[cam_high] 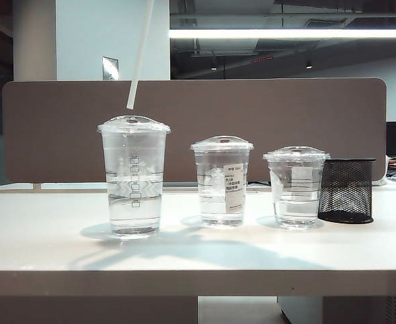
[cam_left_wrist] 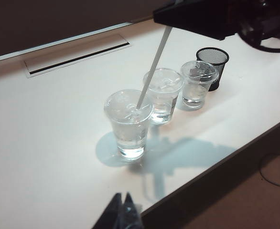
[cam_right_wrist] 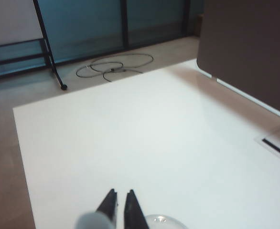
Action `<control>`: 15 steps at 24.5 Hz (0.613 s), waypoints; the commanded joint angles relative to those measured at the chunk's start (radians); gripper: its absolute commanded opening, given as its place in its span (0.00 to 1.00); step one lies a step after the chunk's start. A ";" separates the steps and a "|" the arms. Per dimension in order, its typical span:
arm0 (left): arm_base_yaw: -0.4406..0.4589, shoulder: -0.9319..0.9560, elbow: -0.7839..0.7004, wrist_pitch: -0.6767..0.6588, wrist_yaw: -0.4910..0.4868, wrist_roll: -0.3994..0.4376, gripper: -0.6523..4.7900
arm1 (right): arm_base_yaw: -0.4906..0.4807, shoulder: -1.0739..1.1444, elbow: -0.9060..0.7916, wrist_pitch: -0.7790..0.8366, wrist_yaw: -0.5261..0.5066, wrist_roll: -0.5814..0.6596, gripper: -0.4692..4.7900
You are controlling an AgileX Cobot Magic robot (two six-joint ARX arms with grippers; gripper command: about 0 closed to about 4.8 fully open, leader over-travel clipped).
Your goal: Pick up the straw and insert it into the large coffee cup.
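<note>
You are at the insertion step: the straw (cam_high: 139,57) hangs tilted above the large coffee cup (cam_high: 134,179), its lower tip just over the domed lid and not yet through it. Judging from the exterior view, the tip sits close to the lid's centre, so bring the straw nearer to upright before you lower it; a slanted entry may skid off the dome or nudge the cup. Descend slowly and watch the cup for any shift on the counter (cam_high: 49,236).

The right claw (cam_right_wrist: 120,206) is clenched on the straw, whose blurred top end shows beside its tips, with the lid's edge just below. In the left wrist view the right arm reaches in from above and far right, over the row of cups.

The left claw (cam_left_wrist: 122,210) hangs well above the counter's near edge, well apart from the cups; its jaws look closed together and hold nothing.
</note>
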 commanded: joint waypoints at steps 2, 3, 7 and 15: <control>-0.001 0.000 0.002 0.010 0.003 0.003 0.12 | 0.003 0.020 0.005 0.003 0.000 0.004 0.16; -0.001 0.000 0.002 0.009 0.003 0.003 0.12 | 0.003 0.029 0.005 0.003 -0.001 0.004 0.16; -0.001 0.000 0.002 0.010 0.003 0.003 0.12 | 0.005 0.041 0.005 -0.011 -0.002 0.004 0.16; -0.001 0.000 0.002 0.009 0.003 0.003 0.12 | 0.009 0.102 0.004 -0.023 -0.001 0.003 0.16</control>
